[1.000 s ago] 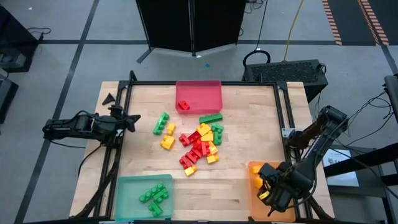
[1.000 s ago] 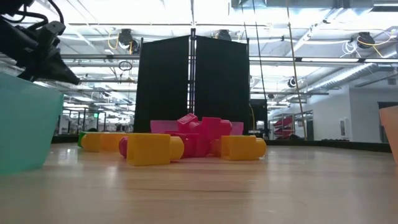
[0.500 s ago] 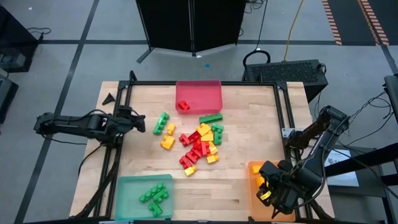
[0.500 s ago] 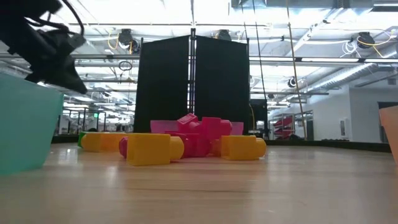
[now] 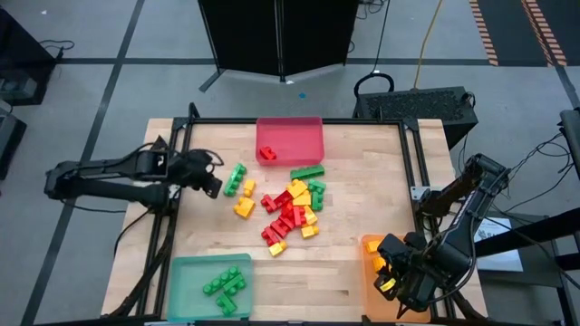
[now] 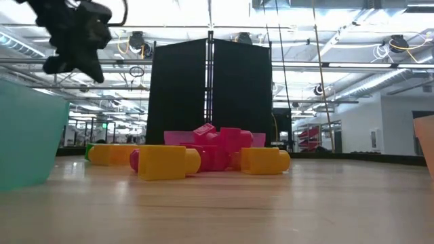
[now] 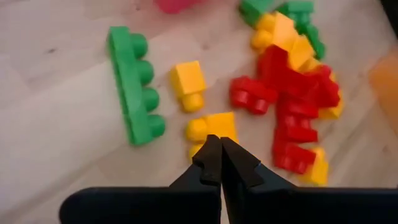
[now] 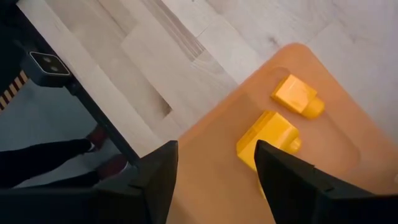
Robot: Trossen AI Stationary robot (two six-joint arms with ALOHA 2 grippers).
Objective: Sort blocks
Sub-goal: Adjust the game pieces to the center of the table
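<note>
Red, yellow and green blocks [image 5: 290, 208] lie in a loose pile at the table's middle. A long green block [image 7: 134, 93] and two yellow ones [image 7: 189, 84] lie at the pile's left. My left gripper [image 7: 219, 142] is shut and empty. It hovers tipped downward above the table just left of the green block [image 5: 236, 177]. My right gripper [image 8: 214, 168] hangs open over the orange tray [image 8: 217, 143] at the near right. Two yellow blocks [image 8: 297, 94] lie in that tray below its fingers.
A red tray [image 5: 304, 127] at the table's far middle holds one red block [image 5: 266, 153]. A green tray [image 5: 186, 272] at the near left holds several green blocks. A black frame runs around the table, and a dark panel stands behind the far edge.
My left gripper has swung from the table's left edge toward the pile, rising and tipping its fingers downward. It now stands beside the long green block. The blocks have not moved.
</note>
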